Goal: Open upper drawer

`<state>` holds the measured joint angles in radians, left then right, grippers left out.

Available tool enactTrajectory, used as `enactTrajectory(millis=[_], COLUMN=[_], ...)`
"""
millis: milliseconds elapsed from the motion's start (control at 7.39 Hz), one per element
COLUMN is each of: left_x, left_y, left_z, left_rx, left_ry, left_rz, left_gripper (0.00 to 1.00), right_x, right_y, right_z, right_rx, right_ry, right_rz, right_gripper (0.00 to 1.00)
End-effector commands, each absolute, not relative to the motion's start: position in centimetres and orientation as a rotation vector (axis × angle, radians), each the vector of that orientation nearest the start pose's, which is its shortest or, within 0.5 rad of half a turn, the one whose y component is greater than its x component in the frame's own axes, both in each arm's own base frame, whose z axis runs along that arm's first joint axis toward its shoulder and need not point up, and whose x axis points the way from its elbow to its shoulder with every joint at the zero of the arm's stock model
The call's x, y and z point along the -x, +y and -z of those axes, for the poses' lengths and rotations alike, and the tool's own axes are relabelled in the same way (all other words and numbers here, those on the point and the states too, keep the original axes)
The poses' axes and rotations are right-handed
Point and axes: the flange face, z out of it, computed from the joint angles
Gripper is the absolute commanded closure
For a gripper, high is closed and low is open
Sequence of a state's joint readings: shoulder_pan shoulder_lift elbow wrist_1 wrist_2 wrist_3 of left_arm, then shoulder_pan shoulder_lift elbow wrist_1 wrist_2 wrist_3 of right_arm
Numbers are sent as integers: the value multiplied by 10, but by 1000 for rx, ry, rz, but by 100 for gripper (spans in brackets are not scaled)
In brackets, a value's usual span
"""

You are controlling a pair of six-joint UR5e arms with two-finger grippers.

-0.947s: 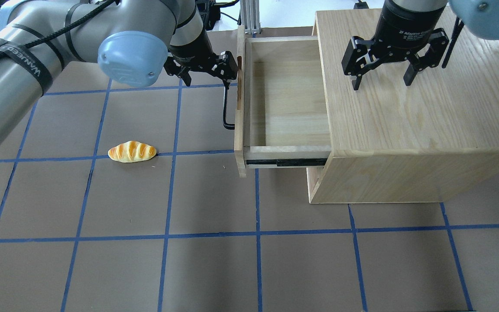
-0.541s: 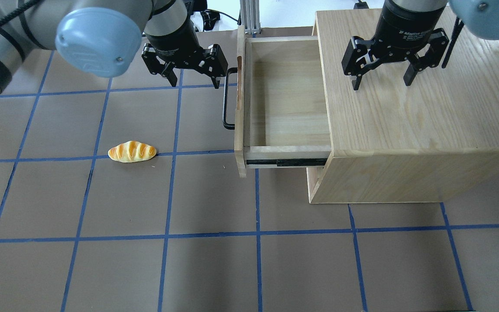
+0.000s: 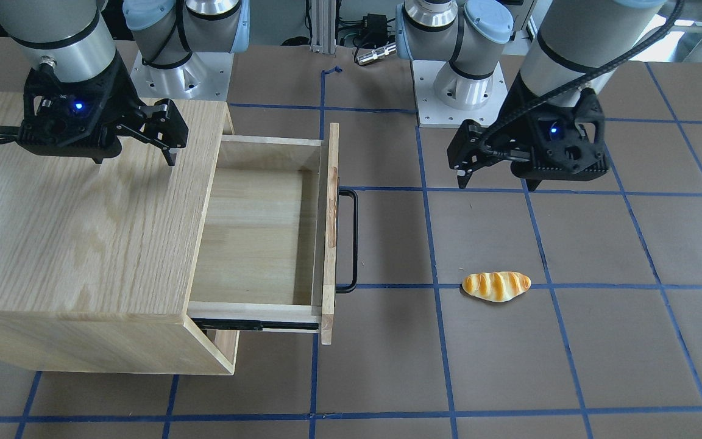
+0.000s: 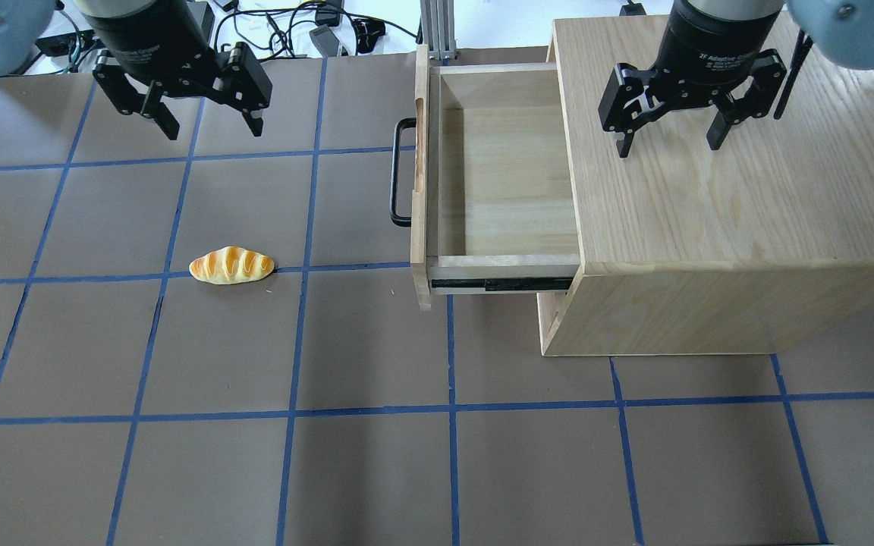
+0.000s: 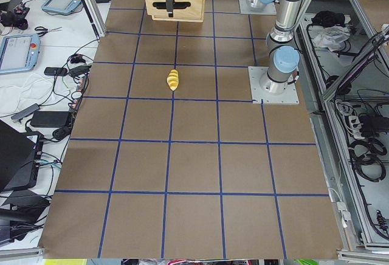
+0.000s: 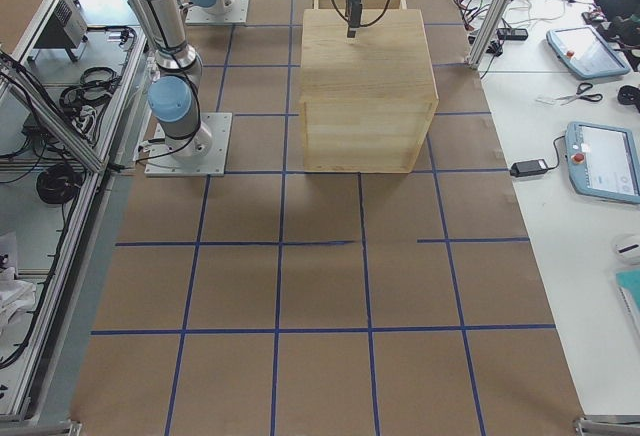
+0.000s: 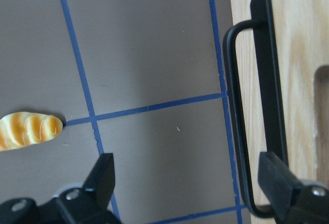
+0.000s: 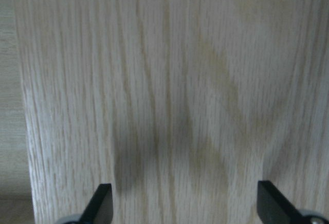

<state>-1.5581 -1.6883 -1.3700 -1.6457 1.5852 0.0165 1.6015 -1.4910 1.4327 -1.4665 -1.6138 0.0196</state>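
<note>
The upper drawer [image 4: 505,174] stands pulled far out of the oak cabinet [image 4: 733,167], its inside bare. Its front panel [image 4: 420,227] carries a black bar handle [image 4: 399,171], which also shows in the left wrist view [image 7: 268,80]. My left gripper [image 4: 212,129] is open and empty above the table, well to the left of the handle and apart from it. My right gripper [image 4: 669,145] is open and empty, hovering over the cabinet top. The right wrist view shows only that grained top between the right gripper's [image 8: 185,193] fingers.
A toy bread roll [image 4: 231,265] lies on the brown mat left of the drawer, but right of it in the front-facing view [image 3: 496,286]. The open drawer and its handle [image 3: 351,241] jut out over the mat. Blue tape lines grid the table.
My left gripper has drawn away from the handle, moving left and toward the robot base. The drawer, right gripper and bread roll have not moved.
</note>
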Motion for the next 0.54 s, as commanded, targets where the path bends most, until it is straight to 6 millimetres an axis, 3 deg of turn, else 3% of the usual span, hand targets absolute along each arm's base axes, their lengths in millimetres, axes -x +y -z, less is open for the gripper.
enactTrajectory(millis=[0, 406], left_x=[76, 79], left_y=[-526, -514], left_z=[-528, -514], left_rx=[59, 57], left_ry=[3108, 3114], left_rz=[-14, -11], left_gripper=[0, 0], right_x=[-145, -145], right_y=[-516, -516], right_z=[-505, -505], right_rx=[19, 21], right_ry=[3185, 3185], right_rz=[-72, -72], right_gripper=[0, 0])
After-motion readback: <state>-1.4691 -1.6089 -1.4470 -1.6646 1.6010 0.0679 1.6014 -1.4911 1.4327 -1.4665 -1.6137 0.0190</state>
